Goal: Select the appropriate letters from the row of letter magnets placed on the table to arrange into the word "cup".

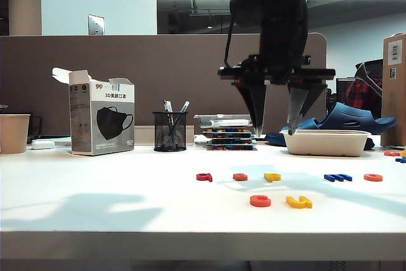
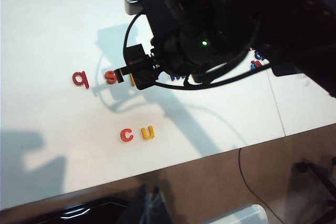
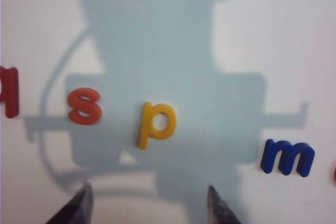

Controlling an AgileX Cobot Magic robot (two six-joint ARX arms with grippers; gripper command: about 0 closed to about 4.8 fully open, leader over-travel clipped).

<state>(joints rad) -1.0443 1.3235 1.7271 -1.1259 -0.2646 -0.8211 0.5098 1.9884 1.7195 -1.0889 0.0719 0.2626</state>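
Yellow p, exterior view: the p lies in the back row of letter magnets on the white table, with the orange c and yellow u side by side nearer the front edge. My right gripper hangs above the row, fingers spread and holding nothing.
Risk seen here: I judge that a descent slightly off line could put one finger on the orange s just beside the p and drag it along.
Left wrist view: c and u read plainly as letters, nearly touching, near the table's front edge. My right arm's dark bulk covers most of the back row; only the red q and the s show clear of it. My left gripper is shut and holding nothing.
Right wrist view: p sits between my two open fingertips, apart from both, with the s on one side and the blue m further off on the other.
Risk seen here: thin, flat plastic on a smooth top may skid or flip under a closing pinch, I reckon.
Only in the right wrist view: how the p lines up with my fingers.
Only in the exterior view: my height above the table.
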